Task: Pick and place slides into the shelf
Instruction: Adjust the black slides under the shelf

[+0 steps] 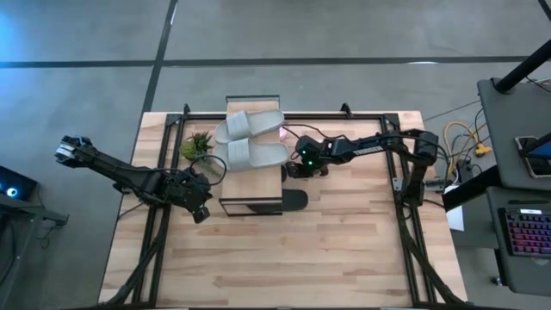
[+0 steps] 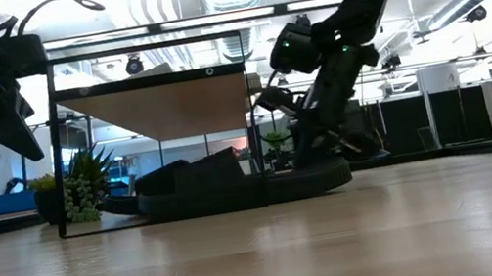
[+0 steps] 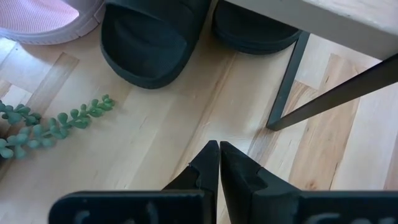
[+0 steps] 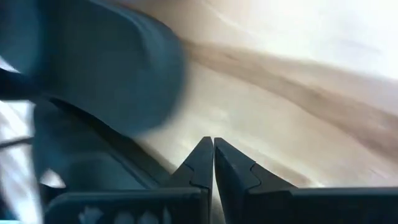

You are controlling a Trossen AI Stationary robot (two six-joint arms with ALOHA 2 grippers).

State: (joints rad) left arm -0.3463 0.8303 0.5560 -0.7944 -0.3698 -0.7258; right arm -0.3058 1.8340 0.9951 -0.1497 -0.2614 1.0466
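Note:
The shelf (image 1: 251, 108) stands mid-table, its plank top (image 2: 167, 106) on a thin black frame. Two grey slides (image 1: 250, 139) lie side by side on the top. Two black slides (image 3: 152, 40) lie on the table under it; one end (image 1: 295, 199) sticks out to the right. A pink slide (image 3: 40, 18) shows under the back of the shelf (image 1: 284, 132). My left gripper (image 3: 219, 144) is shut, hovering above the table at the shelf's near left corner (image 1: 202, 211). My right gripper (image 4: 213, 142) is shut at the shelf's right side (image 1: 297, 168), beside a black slide (image 4: 106, 68), over bare wood.
A small green plant (image 1: 196, 145) sits left of the shelf, a trailing strand (image 3: 56, 124) lying on the table near my left gripper. A shelf leg (image 3: 283, 93) stands just ahead of it. Bare table (image 1: 301, 258) lies toward the near edge.

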